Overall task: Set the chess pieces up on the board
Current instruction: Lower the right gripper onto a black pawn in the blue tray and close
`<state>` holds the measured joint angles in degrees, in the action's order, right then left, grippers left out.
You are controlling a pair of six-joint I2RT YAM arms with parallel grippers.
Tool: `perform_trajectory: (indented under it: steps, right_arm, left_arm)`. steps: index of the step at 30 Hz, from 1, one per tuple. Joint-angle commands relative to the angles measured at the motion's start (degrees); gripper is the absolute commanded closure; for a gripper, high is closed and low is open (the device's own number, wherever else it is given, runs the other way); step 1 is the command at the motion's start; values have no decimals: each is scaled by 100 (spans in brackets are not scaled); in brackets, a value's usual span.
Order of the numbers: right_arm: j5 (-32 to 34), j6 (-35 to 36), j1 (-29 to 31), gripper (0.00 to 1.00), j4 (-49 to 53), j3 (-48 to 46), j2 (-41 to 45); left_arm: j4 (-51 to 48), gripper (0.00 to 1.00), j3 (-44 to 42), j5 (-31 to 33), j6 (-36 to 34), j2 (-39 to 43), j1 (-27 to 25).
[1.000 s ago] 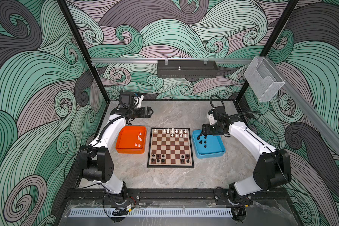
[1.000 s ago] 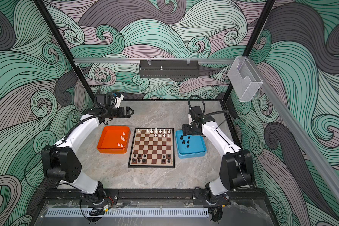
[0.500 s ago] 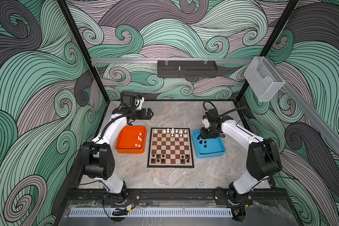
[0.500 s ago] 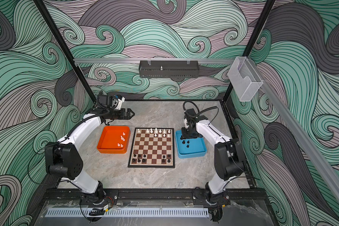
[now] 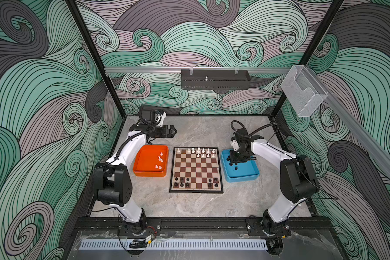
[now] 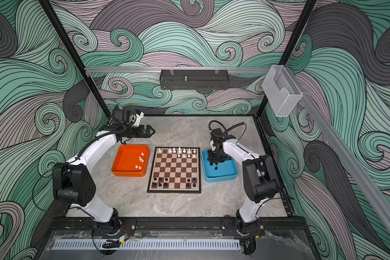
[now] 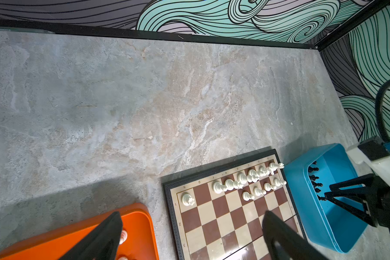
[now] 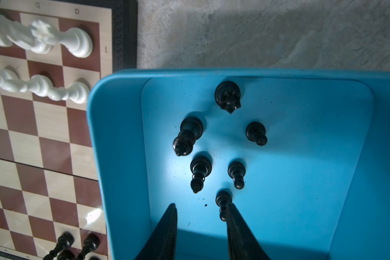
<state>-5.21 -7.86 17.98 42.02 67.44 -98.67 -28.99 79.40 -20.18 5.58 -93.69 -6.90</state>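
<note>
Two arms on the grey surface (image 5: 189, 204), and only one has been busy! The right arm (image 5: 268, 153) has folded in closer over the blue tray (image 5: 245, 174), right of centre in both top views. The left arm (image 5: 131, 146) has barely stirred, parked above the upper edge of the orange tray (image 5: 144, 162).

Between the trays lies the board (image 5: 196, 171). White pieces (image 5: 198, 152) line its top two rows and black pieces (image 5: 182, 182) sit thinly along the bottom two, so I'd call the job roughly half done.

Now the tools. The left tool (image 5: 173, 131) stays spread wide, holding nothing. The right tool (image 8: 202, 208) has narrowed sharply over the last second. In the right wrist view, though, there's a clear gap between its fingers (image 8: 239, 225) and nothing is pinched.

Smallest of all, six black men stand in the blue tray. The nearest black pawn (image 8: 222, 203) sits right against the inner face of one finger. My read: that pawn is the pick, the squeeze isn't finished, and a careless nudge could tip it.
</note>
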Motion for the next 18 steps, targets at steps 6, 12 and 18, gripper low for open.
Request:
perform_trajectory:
  steps: [6,12,18]
  right_arm:
    - [4,8,57,65,-138,-3,-203]
    - [32,17,66,68,-171,-1,-264]
    - [14,21,76,70,-197,7,-320]
  left_arm:
    - [-152,1,139,4,-66,-58,-30]
    - [-159,1,146,24,-93,-77,-25]
    - [-162,1,139,23,-101,-86,-27]
